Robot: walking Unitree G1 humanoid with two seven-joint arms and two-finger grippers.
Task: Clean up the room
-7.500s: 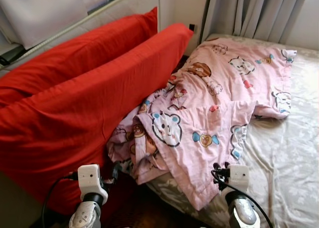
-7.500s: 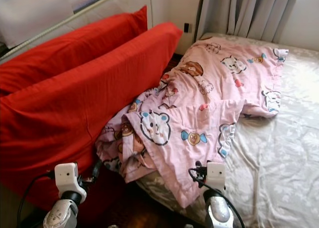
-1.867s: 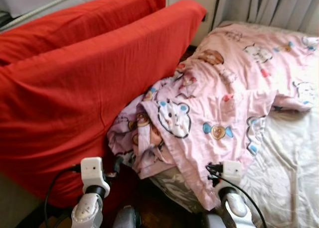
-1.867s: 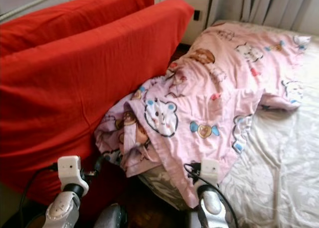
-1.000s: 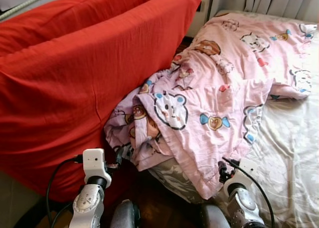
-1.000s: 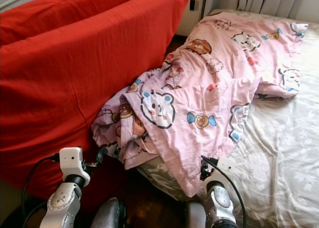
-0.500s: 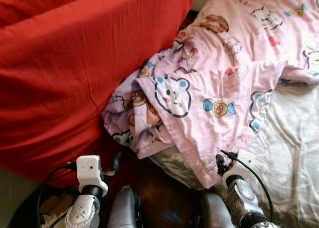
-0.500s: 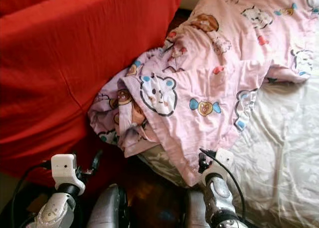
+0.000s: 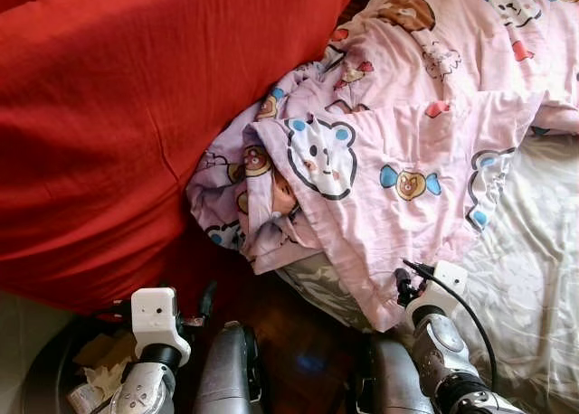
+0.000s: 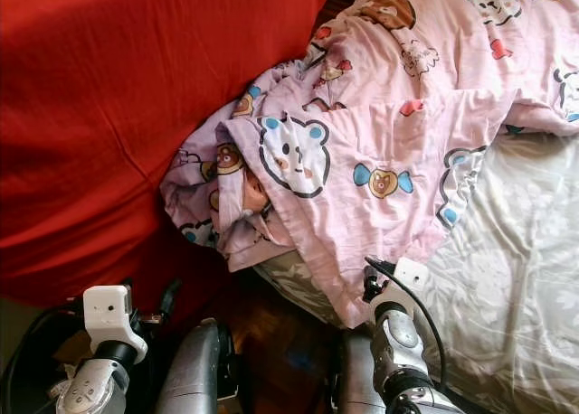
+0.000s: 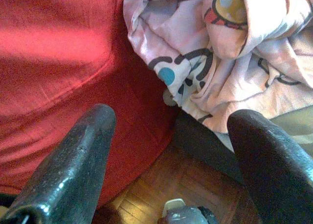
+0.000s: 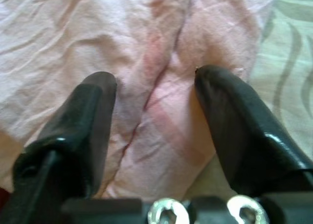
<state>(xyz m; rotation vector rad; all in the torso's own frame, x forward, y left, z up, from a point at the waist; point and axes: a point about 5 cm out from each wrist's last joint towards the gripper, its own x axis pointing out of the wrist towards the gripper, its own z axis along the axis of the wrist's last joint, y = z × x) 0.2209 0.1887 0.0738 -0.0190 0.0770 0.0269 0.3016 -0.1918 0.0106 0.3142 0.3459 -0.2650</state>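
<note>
Pink quilt [image 12: 161, 87] between right tool [image 12: 156, 111] fingers

Pink bear-print blanket [image 9: 407, 152], red cushion [image 9: 118, 116]

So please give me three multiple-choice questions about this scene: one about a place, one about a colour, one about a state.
1. Where does the bunched end of the pink blanket lie?
A. Against the red cushion
B. On the wooden floor, flat
C. Inside a basket

2. What colour are the ears of the big bear face printed on the blanket?
A. Green
B. Blue
C. Yellow

3. How do the right gripper and its fingers stand?
A. Shut on the blanket
B. Shut on nothing
C. Open, just over the blanket's edge

Answers:
1. A, as the crumpled folds press on the cushion's side at the bed's corner.
2. B, as both round ears show blue in the eye views.
3. C, as the right wrist view shows a wide gap between the fingers with pink cloth beyond it.
</note>
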